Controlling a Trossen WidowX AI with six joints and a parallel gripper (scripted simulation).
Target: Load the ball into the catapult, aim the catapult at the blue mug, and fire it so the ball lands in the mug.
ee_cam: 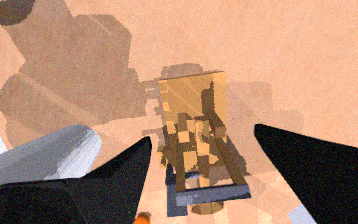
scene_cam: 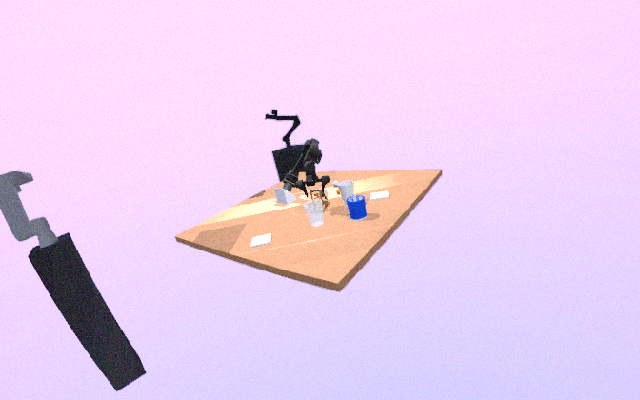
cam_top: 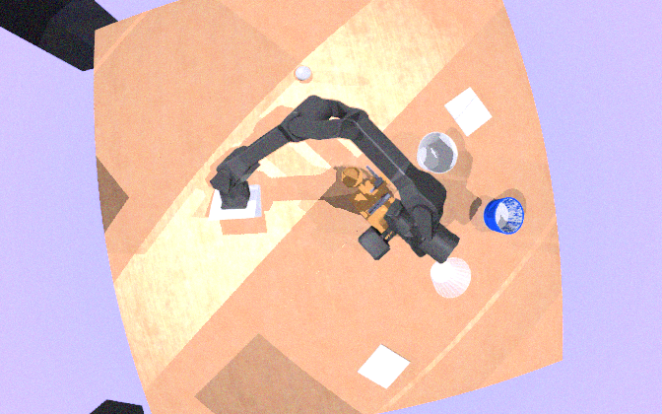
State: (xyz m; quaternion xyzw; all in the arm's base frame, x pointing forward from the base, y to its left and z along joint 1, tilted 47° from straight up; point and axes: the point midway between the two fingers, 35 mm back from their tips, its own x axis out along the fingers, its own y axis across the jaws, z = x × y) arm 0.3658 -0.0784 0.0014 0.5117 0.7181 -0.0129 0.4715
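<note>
The orange-brown catapult (cam_top: 376,219) (ee_cam: 192,95) stands in the middle of the table, with blue-grey crossbars. Its round cup (cam_top: 352,176) looks empty in the top view; the wrist view shows only part of it. My gripper (scene_cam: 315,195) (ee_cam: 201,135) is open, its fingers wide apart on either side of the catapult body, nothing between them. The blue mug (cam_top: 489,217) (scene_cam: 357,209) stands upright, right of the catapult in the top view. A small orange ball-like thing (scene_cam: 338,191) (ee_cam: 143,219) is hidden in the top view. A grey ball (cam_top: 303,73) lies behind the arm.
A whitish cup (cam_top: 437,153) (scene_cam: 348,190) and a ribbed translucent cup (cam_top: 450,281) (scene_cam: 314,212) flank the way between catapult and mug. White tiles (cam_top: 468,111) (cam_top: 383,366) lie on the table. A white block (cam_top: 252,209) sits by the arm's base.
</note>
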